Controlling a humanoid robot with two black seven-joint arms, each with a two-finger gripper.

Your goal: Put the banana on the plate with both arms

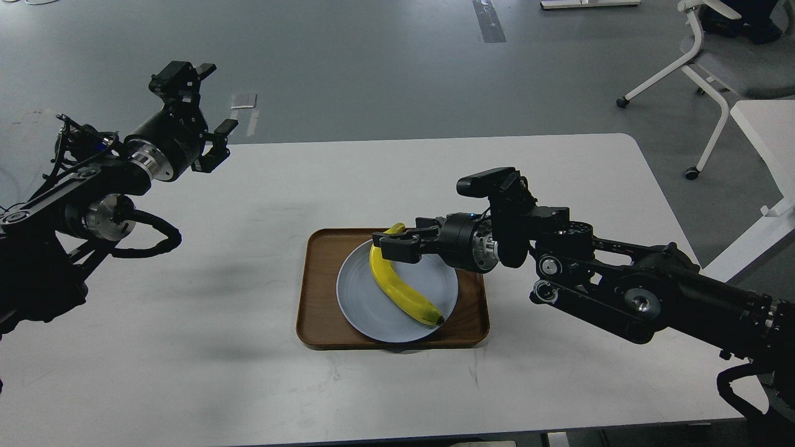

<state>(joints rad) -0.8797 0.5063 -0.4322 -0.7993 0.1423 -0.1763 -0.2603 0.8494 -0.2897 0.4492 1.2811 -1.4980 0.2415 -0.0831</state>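
The yellow banana (399,289) lies across the pale blue-grey plate (363,307), dark tip toward the front right, stem toward the back. My right gripper (397,246) hovers just above the banana's stem end. Its fingers are apart and hold nothing. My left gripper (213,104) is open and empty. It is raised high over the table's far left corner, well away from the plate.
The plate sits in a brown wooden tray (317,292) in the middle of the white table (559,174). A white office chair (714,62) and another white table's edge (767,130) stand at the right, off the table.
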